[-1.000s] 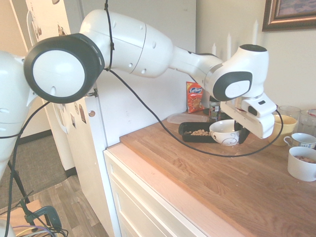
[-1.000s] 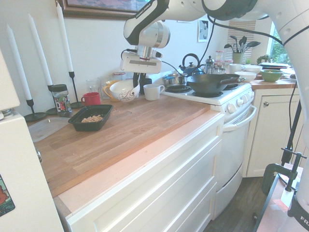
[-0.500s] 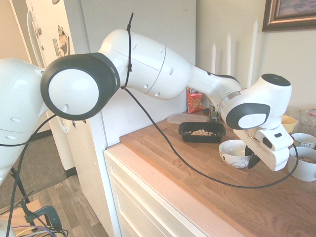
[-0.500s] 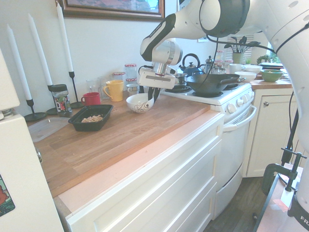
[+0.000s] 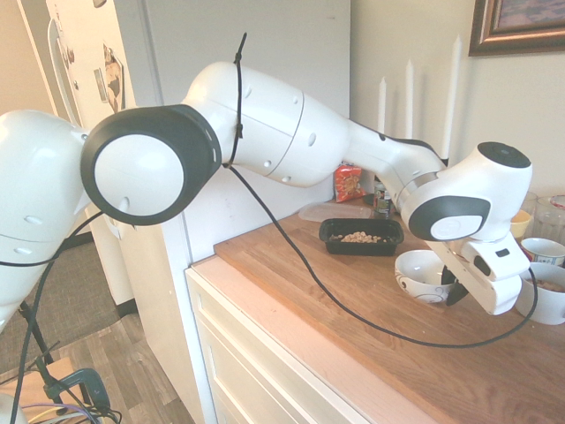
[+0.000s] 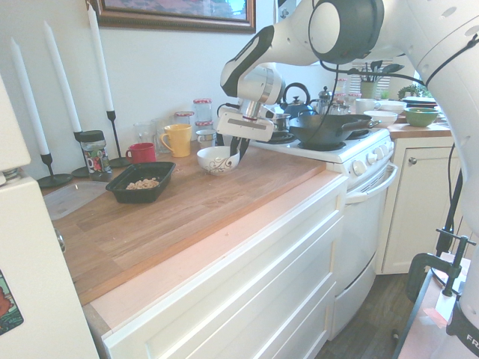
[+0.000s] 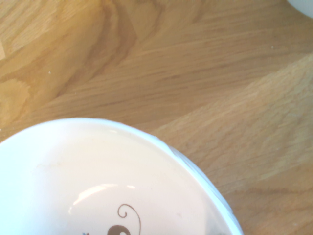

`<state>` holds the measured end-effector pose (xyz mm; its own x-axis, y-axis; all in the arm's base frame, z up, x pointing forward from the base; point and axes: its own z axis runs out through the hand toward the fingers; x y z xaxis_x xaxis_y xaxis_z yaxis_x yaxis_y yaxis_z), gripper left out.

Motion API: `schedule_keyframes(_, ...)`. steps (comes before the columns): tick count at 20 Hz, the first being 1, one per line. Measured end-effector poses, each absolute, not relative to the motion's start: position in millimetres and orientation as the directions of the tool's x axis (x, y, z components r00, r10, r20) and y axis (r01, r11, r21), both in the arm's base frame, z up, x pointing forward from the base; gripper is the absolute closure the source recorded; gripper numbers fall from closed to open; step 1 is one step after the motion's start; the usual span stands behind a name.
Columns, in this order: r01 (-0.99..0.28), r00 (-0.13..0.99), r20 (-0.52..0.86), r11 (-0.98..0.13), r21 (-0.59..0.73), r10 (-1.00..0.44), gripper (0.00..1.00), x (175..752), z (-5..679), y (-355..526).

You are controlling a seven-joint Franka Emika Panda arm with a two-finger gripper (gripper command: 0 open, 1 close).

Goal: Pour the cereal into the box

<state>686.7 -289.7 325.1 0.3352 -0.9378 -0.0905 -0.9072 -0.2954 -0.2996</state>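
Observation:
The box [image 5: 360,237] is a shallow black tray at the back of the wooden counter, and the tan cereal [image 5: 358,236] lies inside it; both also show in the second exterior view, the box [image 6: 141,182] holding the cereal [image 6: 144,183]. My gripper [image 5: 453,287] is shut on the rim of a white swirl-patterned bowl [image 5: 422,276], well away from the box towards the stove. The bowl [image 6: 218,159] sits upright, low at the counter; I cannot tell whether it touches. In the wrist view the bowl [image 7: 98,186] looks bare inside.
A white cup [image 5: 540,296] stands close beside the gripper. A yellow mug [image 6: 177,140], red cup [image 6: 141,152], jar [image 6: 94,153] and candles line the wall. A clear container [image 6: 71,198] lies beside the box. The stove with a wok [image 6: 329,127] adjoins the counter.
The gripper carried the bowl away from the box's edge towards the stove and lowered it to the counter. The cereal stays in the box.

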Motion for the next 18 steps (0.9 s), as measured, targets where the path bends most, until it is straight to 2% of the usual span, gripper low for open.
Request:
schedule_keyframes(5, -0.901, 0.35, -0.074, -0.313, -0.301, -0.934, 0.0, 693.1, 320.2, -279.1)
schedule_keyframes(10, -0.887, 0.386, 0.007, -0.373, -0.271, -0.922, 0.0, 702.3, 324.5, -263.8)
schedule_keyframes(18, -0.855, 0.452, 0.184, -0.483, -0.188, -0.873, 0.0, 707.9, 396.3, -232.6)
